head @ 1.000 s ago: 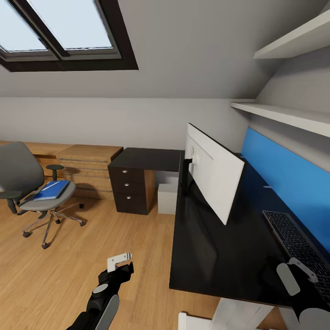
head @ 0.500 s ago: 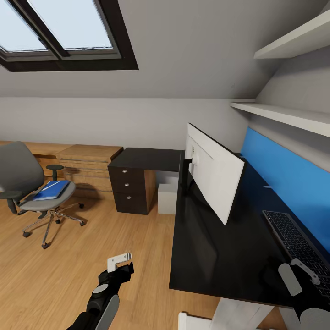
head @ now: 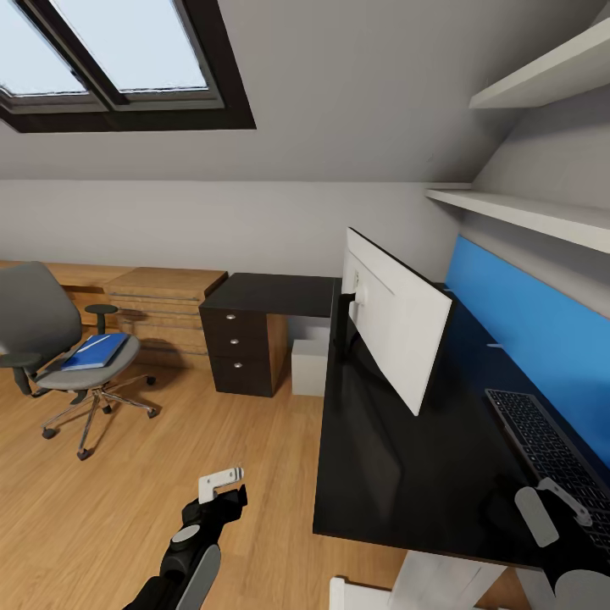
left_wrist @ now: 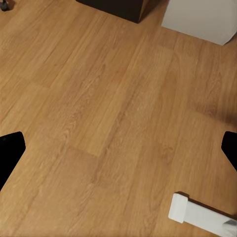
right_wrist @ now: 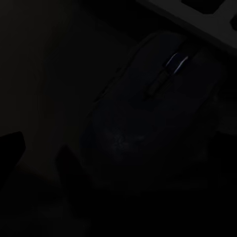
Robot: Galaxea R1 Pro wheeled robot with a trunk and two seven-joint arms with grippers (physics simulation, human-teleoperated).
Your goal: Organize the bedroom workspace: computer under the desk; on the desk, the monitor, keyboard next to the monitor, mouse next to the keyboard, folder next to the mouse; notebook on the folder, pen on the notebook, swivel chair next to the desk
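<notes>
Right claw over the small dark rounded mouse [right_wrist: 148, 118] on the glossy black desk [head: 398, 474]

At five o'clock the right gripper [head: 551, 512] stands spread above the mouse beside the dark-keyed keyboard [head: 551, 449]; at seven the left gripper [head: 222, 483], grip unclear; at nine the blue folder [head: 95, 351] on the grey swivel chair [head: 51, 339].

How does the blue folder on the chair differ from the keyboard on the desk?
The folder is bright blue and plain, while the keyboard is dark with rows of keys. The folder lies on the swivel chair seat, out on the wooden floor; the keyboard lies on the black desk beside the blue wall panel. Both are thin, flat rectangles.
</notes>
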